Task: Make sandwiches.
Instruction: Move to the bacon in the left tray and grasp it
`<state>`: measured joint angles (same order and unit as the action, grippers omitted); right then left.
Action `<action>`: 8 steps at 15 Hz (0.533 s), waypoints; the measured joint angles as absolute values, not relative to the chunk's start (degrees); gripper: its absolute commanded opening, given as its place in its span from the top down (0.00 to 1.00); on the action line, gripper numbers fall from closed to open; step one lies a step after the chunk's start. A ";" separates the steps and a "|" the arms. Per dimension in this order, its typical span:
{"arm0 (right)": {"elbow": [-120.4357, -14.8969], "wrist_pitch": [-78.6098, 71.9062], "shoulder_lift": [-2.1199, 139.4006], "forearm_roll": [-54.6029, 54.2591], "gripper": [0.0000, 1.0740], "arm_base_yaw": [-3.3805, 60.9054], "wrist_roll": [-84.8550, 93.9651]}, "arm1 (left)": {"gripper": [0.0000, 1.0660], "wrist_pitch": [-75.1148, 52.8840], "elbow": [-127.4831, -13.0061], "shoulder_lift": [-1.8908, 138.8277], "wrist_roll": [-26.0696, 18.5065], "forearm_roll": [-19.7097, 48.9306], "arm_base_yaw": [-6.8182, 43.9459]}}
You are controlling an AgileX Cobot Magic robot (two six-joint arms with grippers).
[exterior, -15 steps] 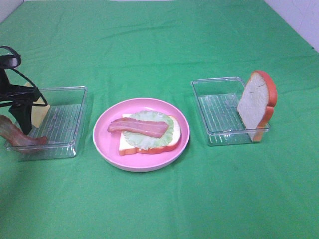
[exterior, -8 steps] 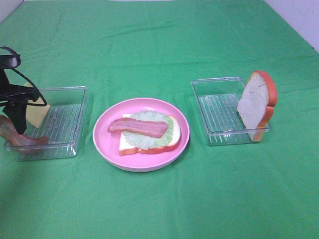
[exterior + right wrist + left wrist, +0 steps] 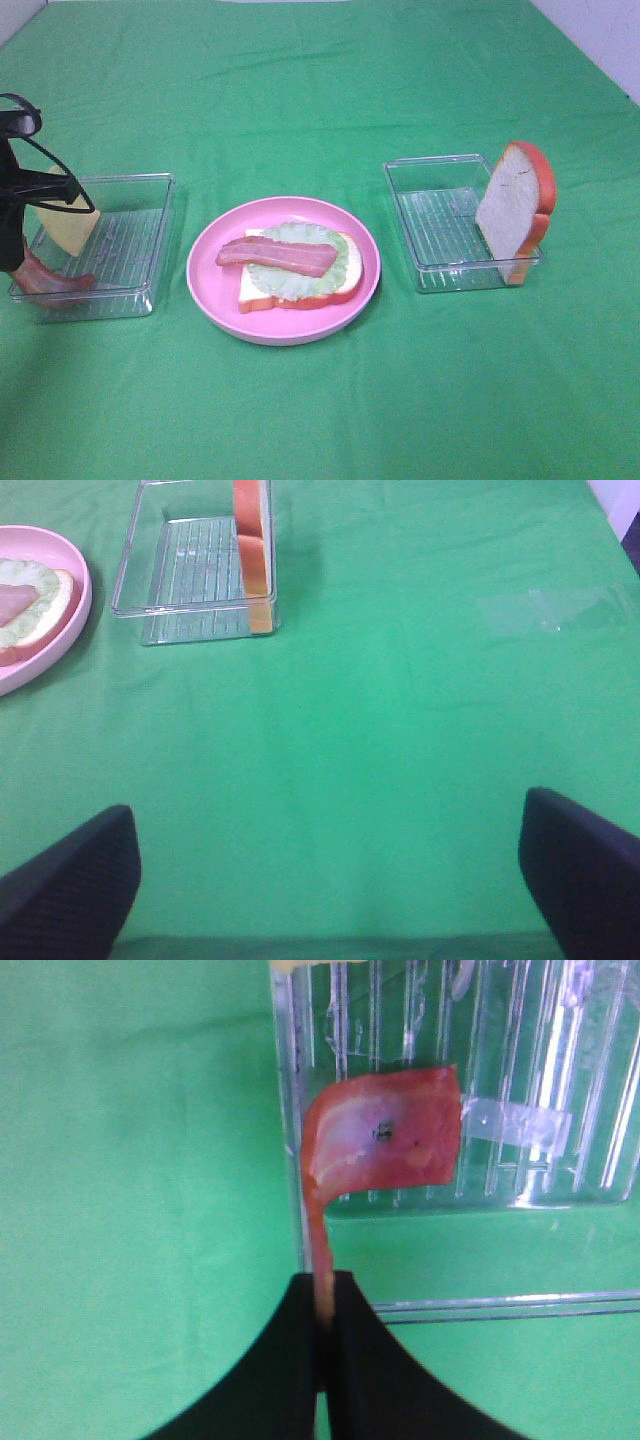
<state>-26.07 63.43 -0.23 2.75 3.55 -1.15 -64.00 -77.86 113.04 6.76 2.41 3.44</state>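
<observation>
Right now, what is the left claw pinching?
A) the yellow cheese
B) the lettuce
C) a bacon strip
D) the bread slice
C: in the left wrist view, the left claw is shut on the thin end of a bacon strip, whose wide end lies in the clear tray.

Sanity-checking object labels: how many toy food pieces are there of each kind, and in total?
Bread slices: 2
Bacon strips: 2
Lettuce: 1
Cheese: 1
Total: 6
</observation>
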 measured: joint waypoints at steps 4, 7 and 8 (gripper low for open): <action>-26.07 63.43 -0.23 2.75 0.08 3.55 -1.15 | 1.00 -63.94 -77.86 113.04 6.76 2.41 3.44; -26.07 63.43 -0.23 2.75 0.08 3.55 -1.15 | 1.00 -63.71 -77.86 112.36 6.76 2.41 3.44; -26.07 63.43 -0.23 2.75 0.08 3.55 -1.15 | 1.00 -63.77 -77.86 111.21 6.76 2.64 3.44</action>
